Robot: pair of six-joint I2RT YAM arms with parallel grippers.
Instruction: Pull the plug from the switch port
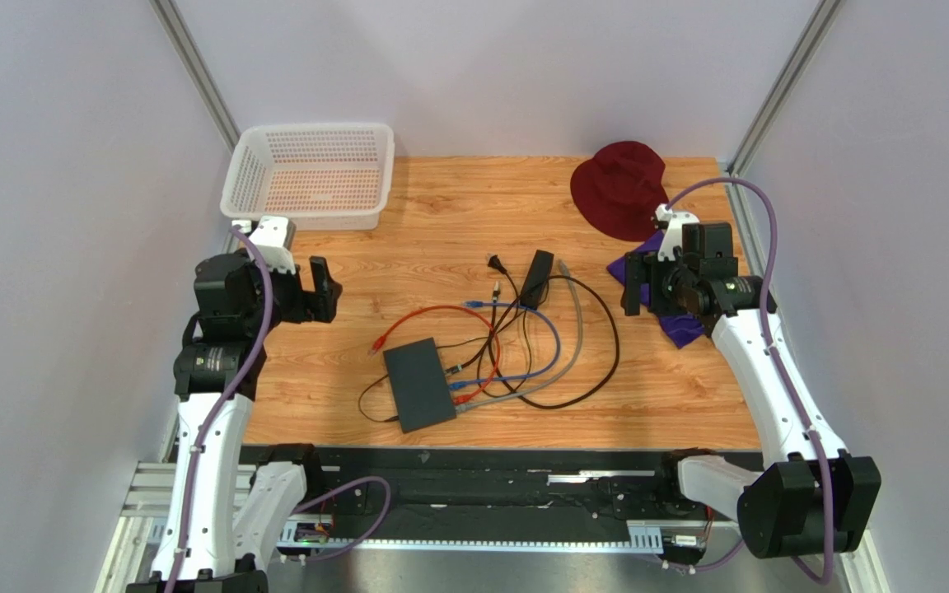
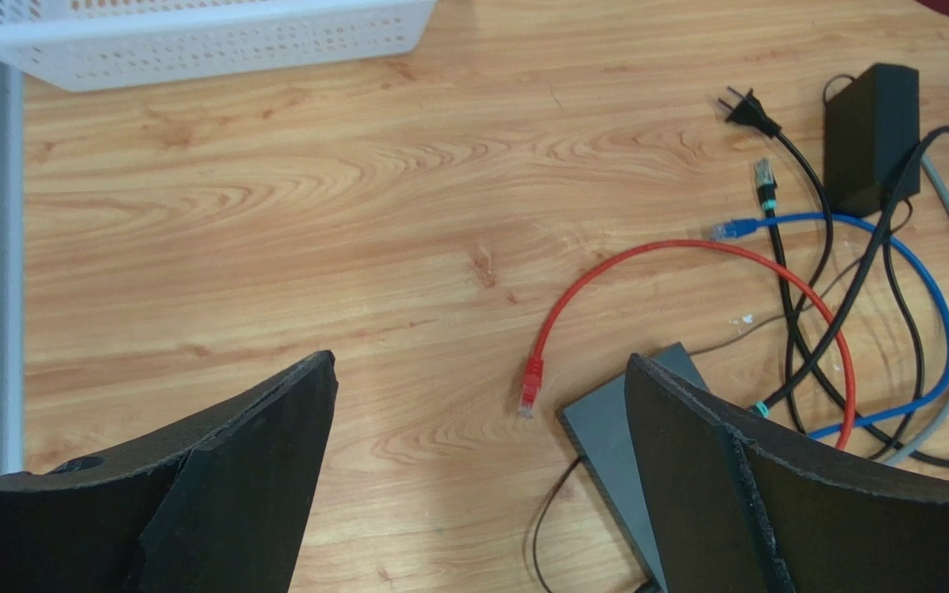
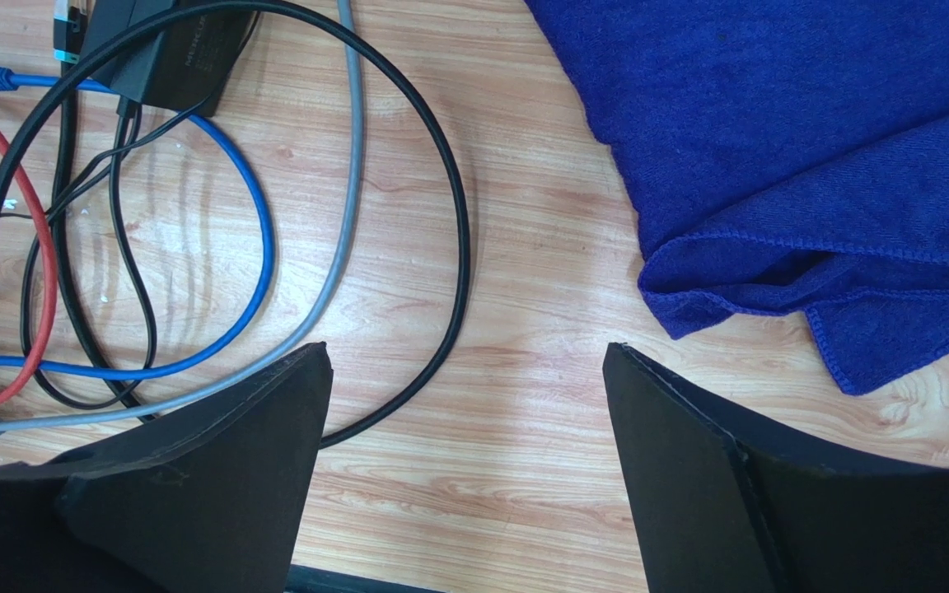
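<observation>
Nearest the arm bases, the switch (image 1: pixel 419 383) lies flat on the counter (image 1: pixel 467 210), a dark grey box. Its ports (image 1: pixel 451 374) run along the long edge that faces right. Several plugs (image 1: pixel 462 386) sit in that edge, with red, blue, grey and black leads (image 1: pixel 529 358) looping away from them. From above they are too small to tell which plug sits in which socket.

Further back, the left claw (image 2: pixel 480 362) hovers to the left of the box, spread and holding nothing. The right claw (image 3: pixel 467 352) is spread and empty too, above the edge of a blue cloth (image 3: pixel 801 148) and well apart from the switch. Beyond the loops lies the black power brick (image 1: pixel 538 278). A white basket (image 1: pixel 312 173) and a red hat (image 1: pixel 622 185) sit at the far side.

The task looks to be at its very start — neither claw has reached the box. The next move likely calls for one claw to steady the box while the other comes down low at the port edge, pinches a single plug head rather than its lead, and draws it straight out.
</observation>
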